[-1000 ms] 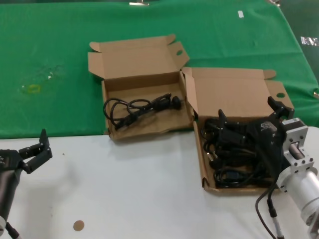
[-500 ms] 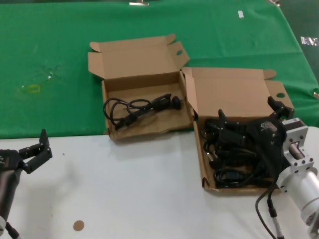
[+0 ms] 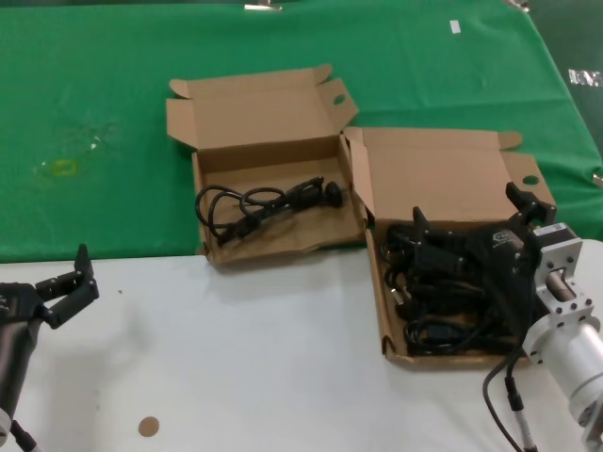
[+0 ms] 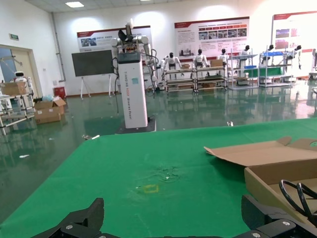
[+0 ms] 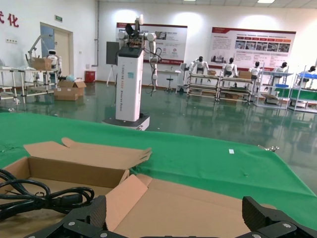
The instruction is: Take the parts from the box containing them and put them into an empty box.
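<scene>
The larger cardboard box (image 3: 381,311) at the right holds several black cable bundles, the parts (image 3: 435,331). My right gripper (image 3: 471,212) hangs open just over them, its fingers apart with nothing between them. In the right wrist view the gripper (image 5: 176,218) faces that box's raised lid (image 5: 198,208). The smaller box (image 3: 283,235) with the skewed lid sits to the left and holds one looped cable bundle (image 3: 264,202), also seen as a cable (image 5: 34,198) in the right wrist view. My left gripper (image 3: 80,282) waits open over the white table at the near left.
The green cloth (image 3: 113,85) covers the far half of the table and carries a small yellow mark (image 3: 61,168). The near half is white, with a round brown spot (image 3: 148,427). The left wrist view shows the smaller box (image 4: 277,173) off to one side.
</scene>
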Robot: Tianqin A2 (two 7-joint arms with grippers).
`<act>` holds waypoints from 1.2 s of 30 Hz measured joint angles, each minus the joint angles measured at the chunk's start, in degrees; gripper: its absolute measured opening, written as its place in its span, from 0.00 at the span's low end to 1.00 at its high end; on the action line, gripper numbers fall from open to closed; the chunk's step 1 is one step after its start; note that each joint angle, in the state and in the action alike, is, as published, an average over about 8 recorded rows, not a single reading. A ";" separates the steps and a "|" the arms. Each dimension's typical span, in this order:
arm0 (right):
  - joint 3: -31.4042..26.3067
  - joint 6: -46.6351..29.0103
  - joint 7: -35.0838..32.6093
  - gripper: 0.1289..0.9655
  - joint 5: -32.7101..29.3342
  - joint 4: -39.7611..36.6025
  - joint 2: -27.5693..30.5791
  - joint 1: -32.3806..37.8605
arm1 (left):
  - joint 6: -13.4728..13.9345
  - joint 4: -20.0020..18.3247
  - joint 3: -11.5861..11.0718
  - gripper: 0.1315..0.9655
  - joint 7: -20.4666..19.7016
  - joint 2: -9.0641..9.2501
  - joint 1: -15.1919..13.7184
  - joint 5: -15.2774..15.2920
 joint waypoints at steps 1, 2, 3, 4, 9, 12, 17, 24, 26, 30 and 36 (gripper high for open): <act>0.00 0.00 0.00 1.00 0.00 0.00 0.00 0.00 | 0.00 0.00 0.00 1.00 0.00 0.00 0.00 0.00; 0.00 0.00 0.00 1.00 0.00 0.00 0.00 0.00 | 0.00 0.00 0.00 1.00 0.00 0.00 0.00 0.00; 0.00 0.00 0.00 1.00 0.00 0.00 0.00 0.00 | 0.00 0.00 0.00 1.00 0.00 0.00 0.00 0.00; 0.00 0.00 0.00 1.00 0.00 0.00 0.00 0.00 | 0.00 0.00 0.00 1.00 0.00 0.00 0.00 0.00; 0.00 0.00 0.00 1.00 0.00 0.00 0.00 0.00 | 0.00 0.00 0.00 1.00 0.00 0.00 0.00 0.00; 0.00 0.00 0.00 1.00 0.00 0.00 0.00 0.00 | 0.00 0.00 0.00 1.00 0.00 0.00 0.00 0.00; 0.00 0.00 0.00 1.00 0.00 0.00 0.00 0.00 | 0.00 0.00 0.00 1.00 0.00 0.00 0.00 0.00; 0.00 0.00 0.00 1.00 0.00 0.00 0.00 0.00 | 0.00 0.00 0.00 1.00 0.00 0.00 0.00 0.00; 0.00 0.00 0.00 1.00 0.00 0.00 0.00 0.00 | 0.00 0.00 0.00 1.00 0.00 0.00 0.00 0.00; 0.00 0.00 0.00 1.00 0.00 0.00 0.00 0.00 | 0.00 0.00 0.00 1.00 0.00 0.00 0.00 0.00; 0.00 0.00 0.00 1.00 0.00 0.00 0.00 0.00 | 0.00 0.00 0.00 1.00 0.00 0.00 0.00 0.00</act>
